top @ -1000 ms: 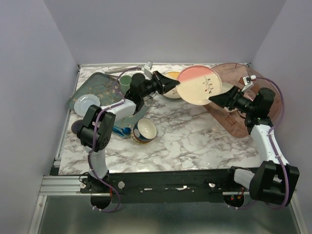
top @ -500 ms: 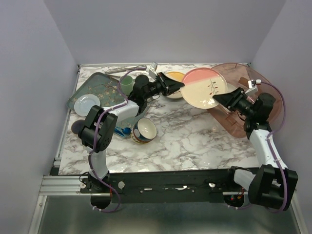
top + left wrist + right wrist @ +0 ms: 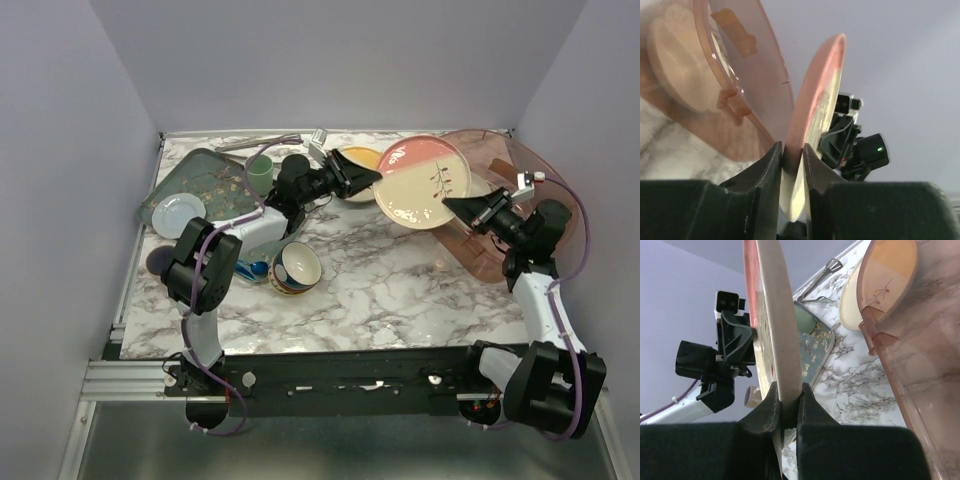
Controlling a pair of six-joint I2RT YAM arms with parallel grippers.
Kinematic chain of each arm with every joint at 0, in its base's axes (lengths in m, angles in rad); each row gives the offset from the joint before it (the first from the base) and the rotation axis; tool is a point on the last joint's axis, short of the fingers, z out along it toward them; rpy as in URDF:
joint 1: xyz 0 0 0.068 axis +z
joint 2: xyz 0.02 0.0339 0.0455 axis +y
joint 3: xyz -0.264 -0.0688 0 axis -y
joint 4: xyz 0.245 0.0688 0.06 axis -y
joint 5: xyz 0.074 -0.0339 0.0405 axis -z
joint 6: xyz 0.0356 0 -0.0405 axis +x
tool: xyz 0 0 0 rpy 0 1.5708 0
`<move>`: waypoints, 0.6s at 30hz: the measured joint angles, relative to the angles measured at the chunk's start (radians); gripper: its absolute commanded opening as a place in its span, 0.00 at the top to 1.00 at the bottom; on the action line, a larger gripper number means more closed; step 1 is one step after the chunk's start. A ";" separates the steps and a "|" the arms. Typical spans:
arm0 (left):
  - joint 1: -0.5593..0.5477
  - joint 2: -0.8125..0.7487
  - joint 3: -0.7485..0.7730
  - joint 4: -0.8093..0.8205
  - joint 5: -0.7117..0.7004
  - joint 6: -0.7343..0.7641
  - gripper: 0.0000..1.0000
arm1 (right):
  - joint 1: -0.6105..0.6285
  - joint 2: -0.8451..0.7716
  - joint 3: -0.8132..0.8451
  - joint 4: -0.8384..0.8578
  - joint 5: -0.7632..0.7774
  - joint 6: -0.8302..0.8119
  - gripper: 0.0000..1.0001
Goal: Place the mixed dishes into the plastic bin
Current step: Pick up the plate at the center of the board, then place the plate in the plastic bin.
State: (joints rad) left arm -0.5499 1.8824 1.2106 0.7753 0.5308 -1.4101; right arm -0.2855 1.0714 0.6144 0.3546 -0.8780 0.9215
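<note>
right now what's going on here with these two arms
Both arms hold one round pink-and-cream plate with a sprig in the air, tilted, next to the large translucent pinkish-brown plastic bin. The left gripper pinches its left rim, the right gripper its lower right rim. It looks like a handover, the plate not yet set down in the bin. A blue-yellow patterned bowl sits on the marble table.

Top cam looks down; wrist cams close-up, prob. share plate.

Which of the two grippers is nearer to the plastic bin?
The right. The right gripper grips the pink-and-cream plate just beside the plastic bin; the left gripper holds the plate's opposite edge, farther left.
</note>
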 measured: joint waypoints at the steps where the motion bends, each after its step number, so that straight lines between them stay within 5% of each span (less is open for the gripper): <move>1: -0.002 -0.002 0.000 -0.008 0.000 0.014 0.51 | -0.005 -0.006 -0.004 -0.001 -0.004 0.003 1.00; 5: -0.009 -0.055 0.000 -0.087 -0.001 0.046 0.26 | -0.040 -0.032 -0.027 0.004 -0.021 0.006 1.00; 8: -0.008 -0.126 0.000 -0.141 -0.005 0.086 0.16 | -0.074 -0.040 -0.037 0.010 -0.025 0.014 1.00; 14: 0.017 -0.271 0.000 -0.271 -0.053 0.202 0.01 | -0.135 -0.045 -0.042 0.013 -0.026 0.048 1.00; 18: 0.072 -0.368 -0.003 -0.386 -0.102 0.297 0.01 | -0.156 -0.047 -0.043 0.021 -0.029 0.062 1.00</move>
State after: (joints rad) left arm -0.4778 1.5146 1.2079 0.3897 0.4290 -1.1133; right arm -0.4412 1.0245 0.5709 0.3759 -0.9066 0.9833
